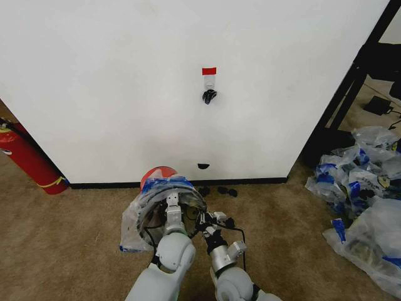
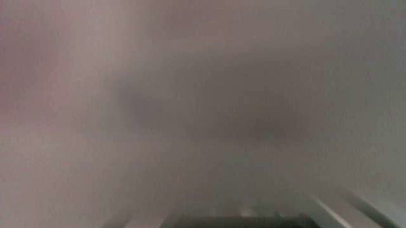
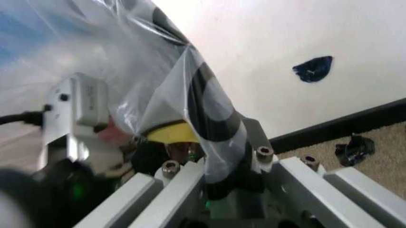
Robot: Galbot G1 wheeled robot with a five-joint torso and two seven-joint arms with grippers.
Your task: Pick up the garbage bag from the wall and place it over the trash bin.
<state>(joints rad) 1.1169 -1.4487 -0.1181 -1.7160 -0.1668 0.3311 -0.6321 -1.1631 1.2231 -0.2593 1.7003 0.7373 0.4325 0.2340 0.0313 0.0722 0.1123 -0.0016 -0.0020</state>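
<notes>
The garbage bag (image 1: 133, 221), thin clear plastic with blue print, is draped around the trash bin (image 1: 158, 174), which stands on the carpet just before the white wall (image 1: 113, 81). My left gripper (image 1: 172, 200) reaches into the bin's mouth, inside the plastic. At the rim's right side, my right gripper (image 1: 205, 221) is shut on the garbage bag. In the right wrist view the bag's black-printed edge lies between the fingers (image 3: 190, 183), with a yellow mark beside it. The left wrist view is fogged by plastic. The hook (image 1: 209, 95) under red tape (image 1: 208, 70) carries a small black item.
A red fire extinguisher (image 1: 28, 160) leans at the wall's left end. A heap of clear-and-blue bags (image 1: 363, 188) lies at the right, in front of a black frame (image 1: 351, 81). Small black scraps (image 1: 222, 190) lie by the baseboard.
</notes>
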